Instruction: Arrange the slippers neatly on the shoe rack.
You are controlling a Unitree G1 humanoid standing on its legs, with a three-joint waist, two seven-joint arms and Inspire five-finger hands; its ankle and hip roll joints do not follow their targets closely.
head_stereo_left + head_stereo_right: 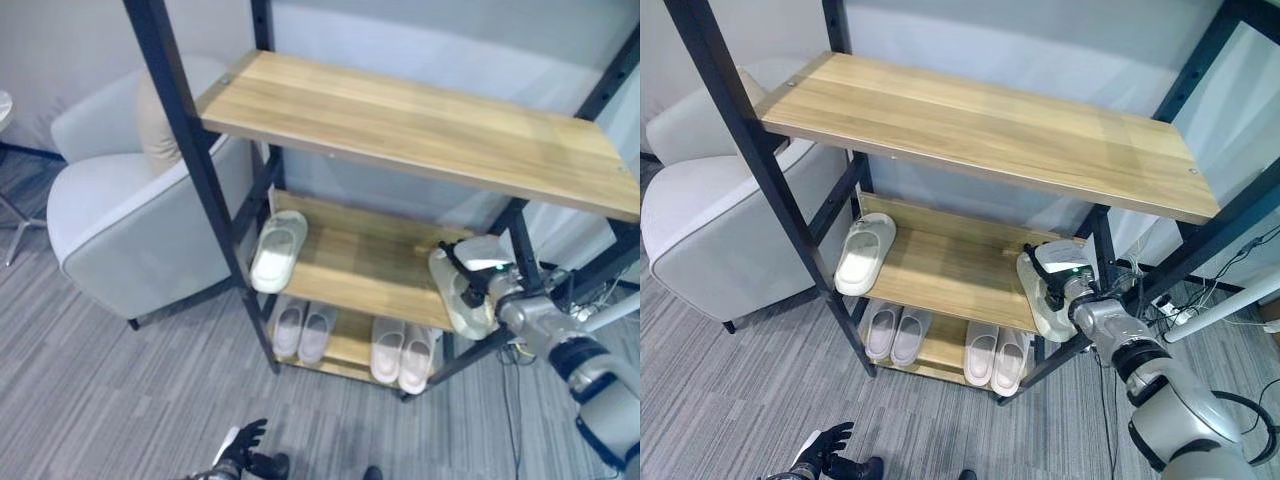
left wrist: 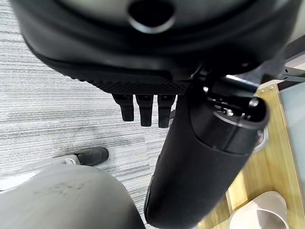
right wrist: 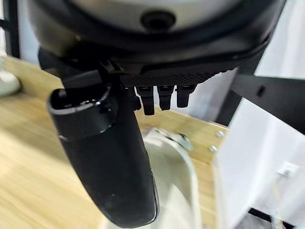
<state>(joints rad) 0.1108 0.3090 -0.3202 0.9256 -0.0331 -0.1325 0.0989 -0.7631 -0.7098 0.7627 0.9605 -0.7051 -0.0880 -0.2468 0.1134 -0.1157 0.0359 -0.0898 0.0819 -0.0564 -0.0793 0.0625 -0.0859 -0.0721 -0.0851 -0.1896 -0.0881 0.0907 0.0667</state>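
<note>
Item: three-tier shoe rack, wooden boards on a black frame, beside a grey armchair.

Middle board: one pale slipper is set at its left end; a second slipper is seen at the right end, overhanging the front edge by the frame post. Bottom board: two pairs of slippers are stowed side by side.

Right hand: placed on the right-end slipper; the fingers are spread open over it and the thumb lies along its top, so no grasp is judged yet.

Left hand: held low over the carpet, fingers loosely spread, nothing held.

Risk: if left where it overhangs, the slipper could tip off the board; a push inward could catch it on the post and skew it.

Views: the right wrist view shows the slipper's rim under the thumb; the eye views show the mate well apart at the far end.
</note>
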